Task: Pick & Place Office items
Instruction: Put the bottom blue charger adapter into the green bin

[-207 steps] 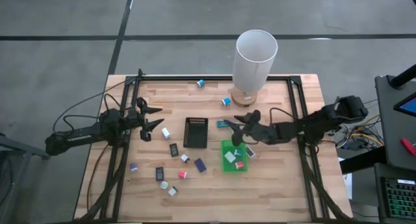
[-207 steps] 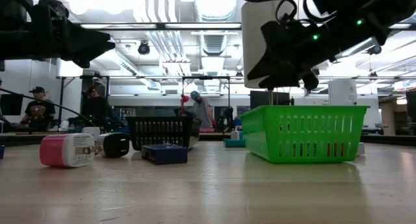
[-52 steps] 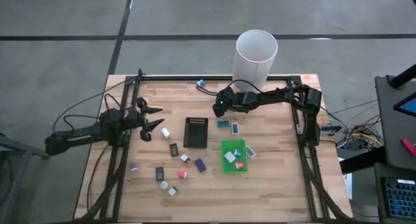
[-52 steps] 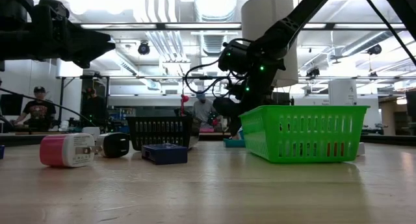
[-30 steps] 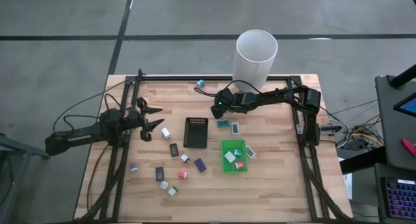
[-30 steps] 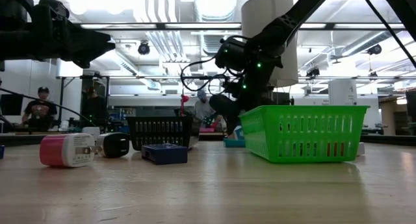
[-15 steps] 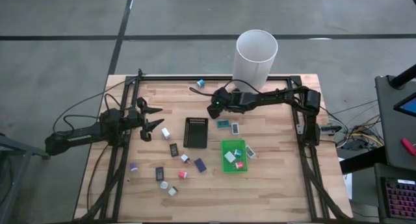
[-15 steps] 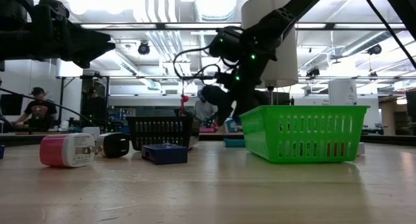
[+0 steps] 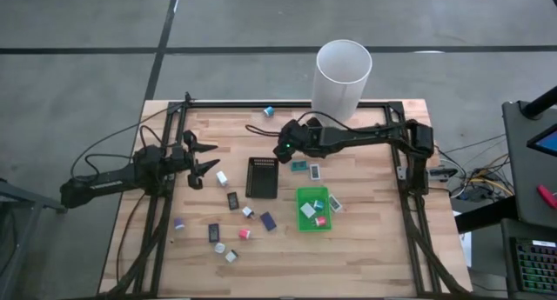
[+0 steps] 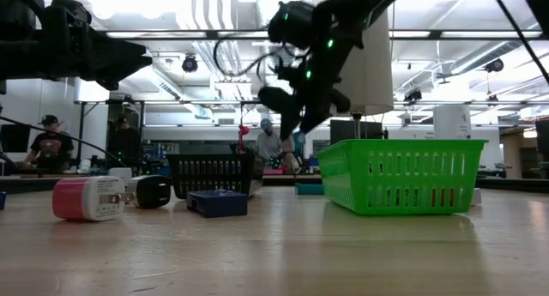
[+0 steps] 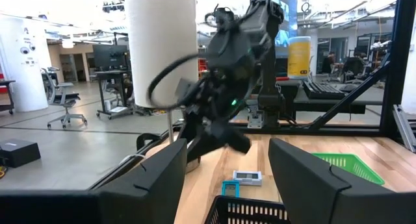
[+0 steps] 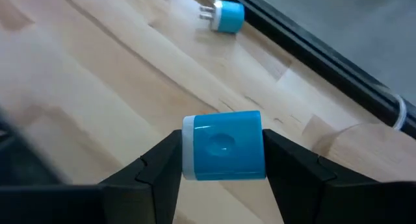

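A small blue block with a white end sits between the fingers of my right gripper, above the table beside the black ribbed tray. In the low view this gripper hangs well above the tabletop. Another blue plug lies on the wood by the far rail. Several office items lie around the trays, among them a white block and a teal packet. The green tray holds a few pieces. My left gripper waits open at the table's left. My right gripper pinches the blue block between its two fingers, which lie against the block's two opposite sides. The fingers slant down from the table's right. The block is lifted clear of the wood.
A tall white cylinder on a round wooden base stands at the back. A pink-and-white charger and a dark blue packet lie near the front. Black rails run along the table's sides.
My right gripper has risen from the tabletop near the white cylinder's base and gone a little toward the table's left, rolling somewhat. The blue block has come up with it, lifted clear.
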Available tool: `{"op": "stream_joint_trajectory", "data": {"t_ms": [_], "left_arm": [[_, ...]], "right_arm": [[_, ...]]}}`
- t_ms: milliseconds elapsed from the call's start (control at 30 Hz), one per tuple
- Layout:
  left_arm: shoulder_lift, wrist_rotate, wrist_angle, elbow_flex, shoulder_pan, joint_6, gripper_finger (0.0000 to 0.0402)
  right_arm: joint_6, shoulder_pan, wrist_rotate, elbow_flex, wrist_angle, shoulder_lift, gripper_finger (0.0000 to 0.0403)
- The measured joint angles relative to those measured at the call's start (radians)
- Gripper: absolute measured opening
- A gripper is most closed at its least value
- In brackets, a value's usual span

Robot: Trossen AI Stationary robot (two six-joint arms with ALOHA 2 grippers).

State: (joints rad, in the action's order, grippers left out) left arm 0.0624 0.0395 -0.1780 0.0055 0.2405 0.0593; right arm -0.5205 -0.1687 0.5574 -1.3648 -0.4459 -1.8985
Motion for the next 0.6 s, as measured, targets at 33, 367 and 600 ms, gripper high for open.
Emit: {"op": "stream_joint_trajectory", "data": {"t_ms": [33, 367, 600], "left_arm": [[0.0, 0.0, 0.0, 0.0, 0.0, 0.0, 0.0225], [0.0, 0.0, 0.0, 0.0, 0.0, 0.0, 0.0225], [0.0, 0.0, 0.0, 0.0, 0.0, 0.0, 0.0225]], "right_arm": [[0.0, 0.01, 0.001, 0.003, -0.003, 0.014, 0.0187], [-0.068, 0.122, 0.002, 0.056, -0.13, 0.198, 0.0187], [-0.082, 0.231, -0.009, 0.096, -0.21, 0.337, 0.0187]]}}
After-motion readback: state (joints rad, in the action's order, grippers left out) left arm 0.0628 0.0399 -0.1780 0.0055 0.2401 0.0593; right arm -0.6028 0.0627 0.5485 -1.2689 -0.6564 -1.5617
